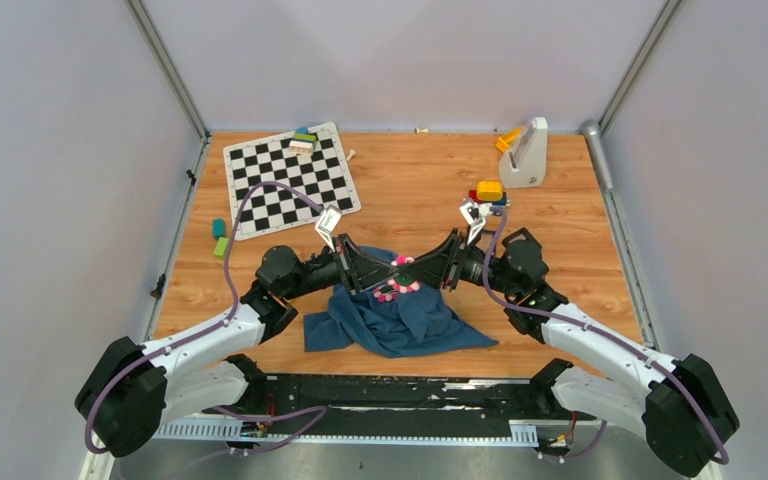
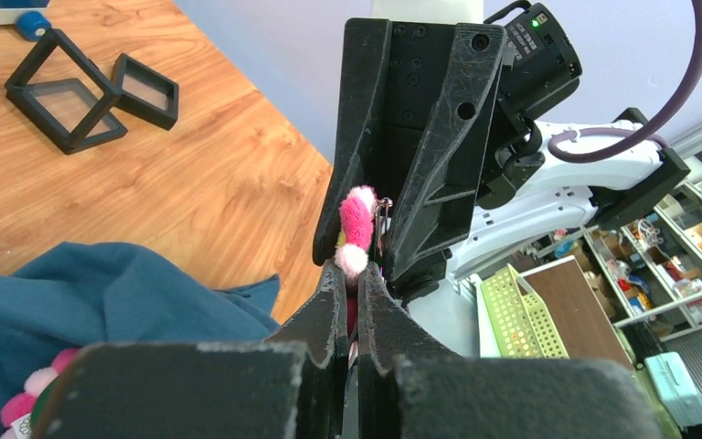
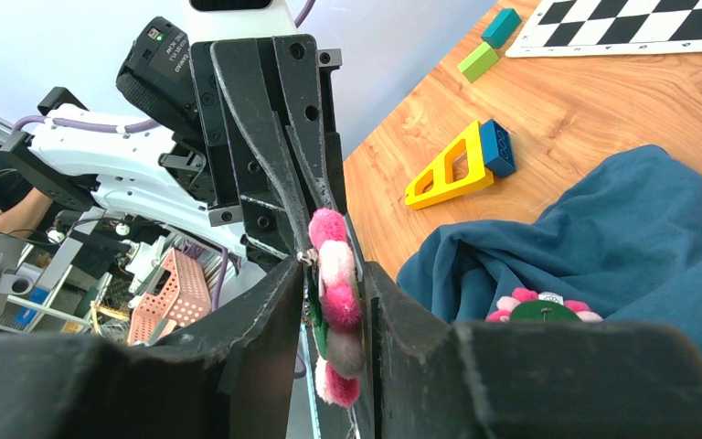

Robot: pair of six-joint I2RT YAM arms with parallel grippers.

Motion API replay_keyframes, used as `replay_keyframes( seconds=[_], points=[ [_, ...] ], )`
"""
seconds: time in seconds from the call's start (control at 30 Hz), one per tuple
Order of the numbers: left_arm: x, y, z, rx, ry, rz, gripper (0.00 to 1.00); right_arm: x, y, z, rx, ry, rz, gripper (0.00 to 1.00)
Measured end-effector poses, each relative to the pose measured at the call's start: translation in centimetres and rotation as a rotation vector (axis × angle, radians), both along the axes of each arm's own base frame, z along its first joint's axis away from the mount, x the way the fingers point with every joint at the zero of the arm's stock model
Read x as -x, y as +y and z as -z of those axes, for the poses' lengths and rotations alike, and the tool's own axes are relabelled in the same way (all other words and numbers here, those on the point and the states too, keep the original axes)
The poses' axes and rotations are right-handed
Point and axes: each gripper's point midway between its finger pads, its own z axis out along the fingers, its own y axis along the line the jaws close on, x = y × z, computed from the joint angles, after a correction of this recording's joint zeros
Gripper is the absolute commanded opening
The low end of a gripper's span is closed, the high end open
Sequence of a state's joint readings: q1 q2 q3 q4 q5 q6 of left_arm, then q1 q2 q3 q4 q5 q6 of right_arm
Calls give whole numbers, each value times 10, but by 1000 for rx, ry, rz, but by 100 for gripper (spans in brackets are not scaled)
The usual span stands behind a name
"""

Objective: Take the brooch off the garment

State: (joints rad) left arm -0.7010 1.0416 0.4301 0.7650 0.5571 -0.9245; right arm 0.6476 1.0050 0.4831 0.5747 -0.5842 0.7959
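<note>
**Both grippers meet at the brooch above the cloth**

My right gripper (image 3: 338, 302) has the brooch (image 3: 336, 265) edge-on between its part-open fingers, not yet closed on it, with pink and white petals showing in the gap. My left gripper (image 2: 352, 274) is clenched tight, its tips right at the brooch's rim. I cannot tell whether they pinch the petals or the metal pin.

The brooch hangs in the air over the blue garment (image 1: 410, 325), which lies crumpled on the wooden table (image 1: 410, 190). A second pink-and-white flower with a green centre (image 3: 539, 306) rests on the cloth.

Off the table edge stand a pink basket (image 3: 175, 294) and a pale green basket (image 2: 516, 315), with their contents hidden.

On the wood lie a chessboard mat (image 1: 290, 180), two black open frames (image 2: 64, 101), a yellow triangular piece (image 3: 448, 169) touching a blue block (image 3: 498, 146), and green and teal blocks (image 1: 220, 240). Pale grey walls close in three sides.
</note>
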Motion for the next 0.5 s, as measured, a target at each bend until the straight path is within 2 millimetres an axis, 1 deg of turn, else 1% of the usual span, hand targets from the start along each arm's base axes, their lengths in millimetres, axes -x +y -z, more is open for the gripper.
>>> replay_keyframes(
  seconds=[0.17, 0.27, 0.43, 0.5],
  points=[
    [-1, 2, 0, -6, -5, -17, 0, 0, 0, 0, 0, 1, 3, 28],
    [-1, 4, -3, -4, -10, -27, 0, 1, -2, -1, -3, -2, 4, 18],
    [-1, 5, -4, -2, -14, -33, 0, 3, -2, -3, -9, -2, -2, 18],
    [-1, 5, -4, -2, -14, -32, 0, 4, -2, -2, -8, -1, -6, 19]
  ],
)
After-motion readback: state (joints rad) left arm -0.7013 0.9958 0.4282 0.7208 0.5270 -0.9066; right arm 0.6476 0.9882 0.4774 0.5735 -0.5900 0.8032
